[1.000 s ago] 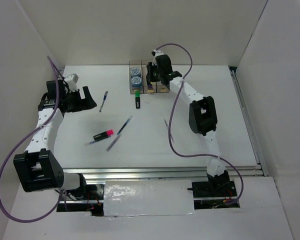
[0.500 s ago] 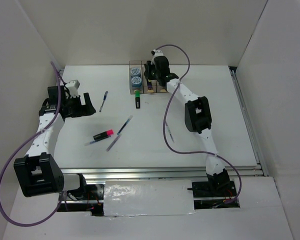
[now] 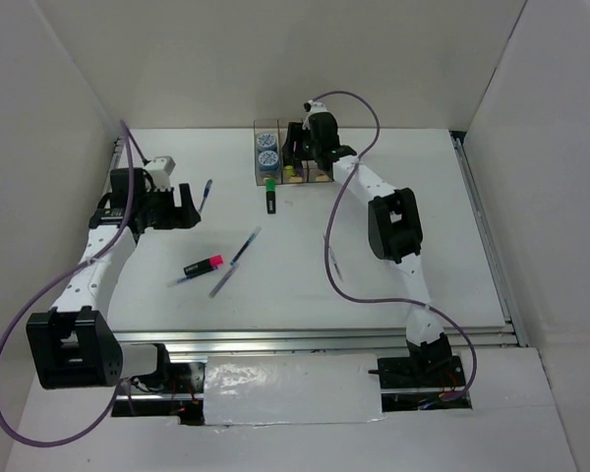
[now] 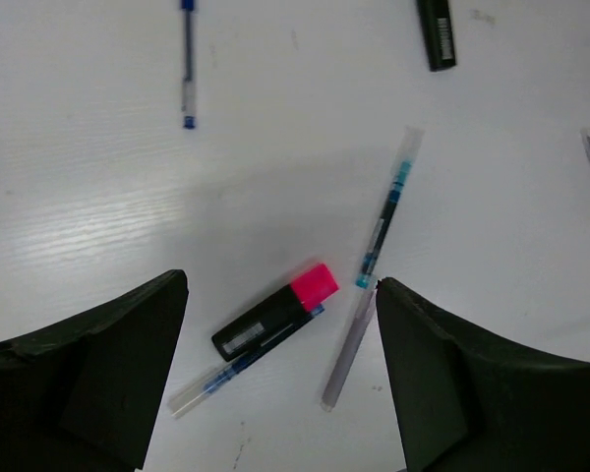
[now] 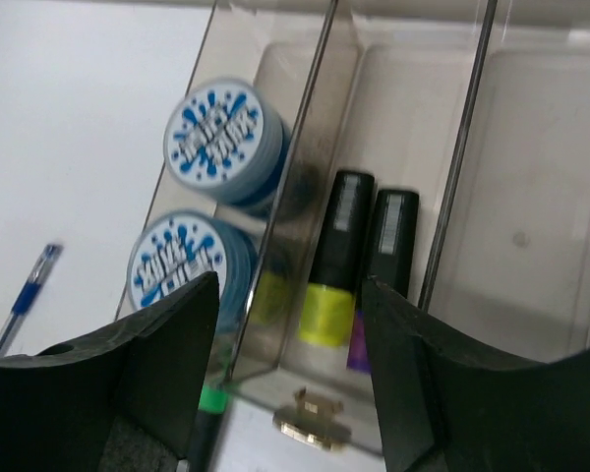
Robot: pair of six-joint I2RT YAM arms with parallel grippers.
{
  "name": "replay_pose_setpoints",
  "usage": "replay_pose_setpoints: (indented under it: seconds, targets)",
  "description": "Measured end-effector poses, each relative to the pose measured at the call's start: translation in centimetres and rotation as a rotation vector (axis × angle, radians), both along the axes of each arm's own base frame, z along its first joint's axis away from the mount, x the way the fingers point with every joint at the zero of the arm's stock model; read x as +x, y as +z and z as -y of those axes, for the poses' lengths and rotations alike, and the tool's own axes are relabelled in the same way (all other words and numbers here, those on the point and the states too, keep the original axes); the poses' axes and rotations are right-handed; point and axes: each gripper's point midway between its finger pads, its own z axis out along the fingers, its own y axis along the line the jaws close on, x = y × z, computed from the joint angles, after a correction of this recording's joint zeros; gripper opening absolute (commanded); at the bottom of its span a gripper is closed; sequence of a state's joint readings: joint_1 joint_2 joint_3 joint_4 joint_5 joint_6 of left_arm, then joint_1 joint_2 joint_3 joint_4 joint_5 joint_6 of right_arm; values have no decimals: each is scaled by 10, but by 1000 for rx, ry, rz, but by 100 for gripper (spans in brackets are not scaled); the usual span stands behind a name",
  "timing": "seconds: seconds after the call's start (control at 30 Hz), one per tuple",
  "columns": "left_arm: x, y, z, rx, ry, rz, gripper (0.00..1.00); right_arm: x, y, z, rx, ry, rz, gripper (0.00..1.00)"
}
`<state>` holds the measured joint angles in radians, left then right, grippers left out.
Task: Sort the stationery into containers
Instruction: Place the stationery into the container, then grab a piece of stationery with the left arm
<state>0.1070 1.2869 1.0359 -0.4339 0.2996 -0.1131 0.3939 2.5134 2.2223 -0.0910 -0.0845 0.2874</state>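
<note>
1. Left end effector (image 4: 280,285): jaws wide, empty, over pink highlighter (image 4: 275,317), lower centre of wrist view.
2. Right end effector (image 5: 290,285): jaws parted, empty, above boxes (image 5: 477,147); yellow highlighter (image 5: 336,265) lies in middle box.

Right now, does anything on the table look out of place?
Nothing looks spilled or damaged. The green highlighter lies loose on the table just in front of the boxes. The pink highlighter rests against a pen rather than lying apart from it.
</note>
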Motion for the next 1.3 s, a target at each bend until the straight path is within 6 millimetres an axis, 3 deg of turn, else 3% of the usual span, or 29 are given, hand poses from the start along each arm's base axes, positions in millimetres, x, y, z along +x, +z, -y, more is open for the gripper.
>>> replay_pose_setpoints:
  seconds: [0.03, 0.1, 0.2, 0.43, 0.53, 0.63, 0.8, 1.1, 1.3]
  targets:
    - [1, 1, 10, 1, -30, 8, 80, -7, -1, 2, 0, 6, -20, 66]
    - [2, 1, 29, 8, -93, 20, 75, -21, 1, 6, 2, 23, -48, 67]
    - [-6, -6, 50, 34, -249, 0, 70, -42, 26, 17, 9, 54, -60, 67]
    - [-32, -36, 33, 117, -467, -94, 68, -97, 153, 67, 41, 173, 94, 67]
    - [-41, -50, 30, 149, -541, -139, 72, -117, 179, 86, 25, 190, 145, 67]
    - [-48, -65, 28, 160, -587, -192, 72, -136, 178, 91, -5, 223, 148, 67]
    - [-56, -87, 23, 179, -613, -259, 70, -149, 148, 94, -45, 251, 60, 67]
    - [-66, -120, 13, 249, -612, -339, 68, -150, 137, 110, -64, 230, 16, 68]
    - [-61, -130, 7, 278, -600, -355, 68, -149, 136, 113, -67, 222, 12, 68]
